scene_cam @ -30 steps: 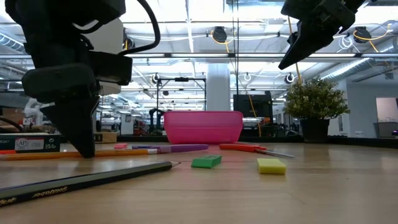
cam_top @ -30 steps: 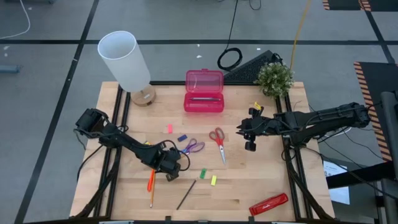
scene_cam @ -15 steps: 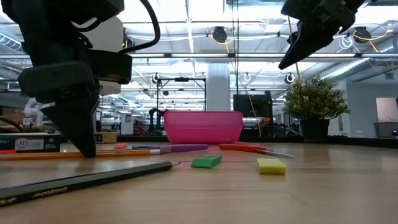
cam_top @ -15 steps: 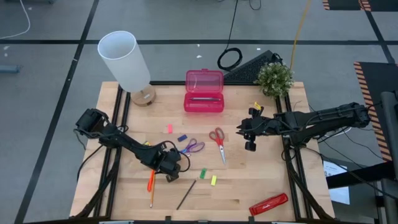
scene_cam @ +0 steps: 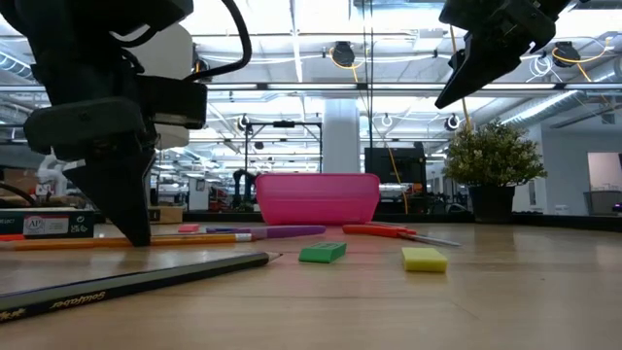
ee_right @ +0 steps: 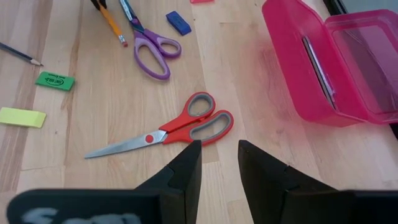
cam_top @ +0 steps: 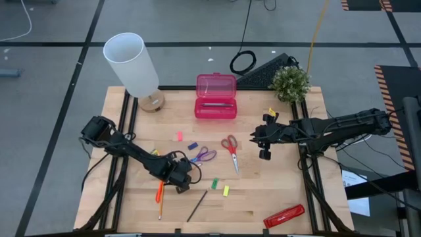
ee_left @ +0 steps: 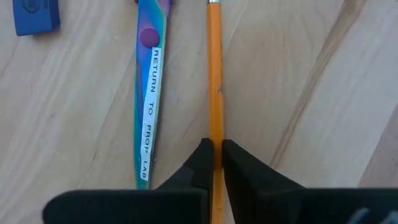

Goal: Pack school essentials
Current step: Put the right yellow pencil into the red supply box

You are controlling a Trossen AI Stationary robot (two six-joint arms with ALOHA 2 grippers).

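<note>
Nothing shifted visibly since earlier; left end effector [ee_left: 214,163] sat narrowed on the orange pencil [ee_left: 214,81], shaft running straight ahead along the surface [cam_top: 263,191], right end effector [ee_right: 215,163] slightly open, farther off.

You get even, bright overhead light across the table [cam_top: 276,191]; shadows under both arms are soft and short. In the low view, ceiling lamps glare white behind the left gripper [scene_cam: 121,209], leaving it a near-black silhouette, and the dark pencil [scene_cam: 136,279] nearest the lens stays fairly sharp. Just ahead of the left gripper's fingertips, the orange pencil [ee_left: 215,81] and wood grain look sharp. Beyond the right gripper [ee_right: 216,165], the pink case [ee_right: 323,62] shows mild sheen.
</note>
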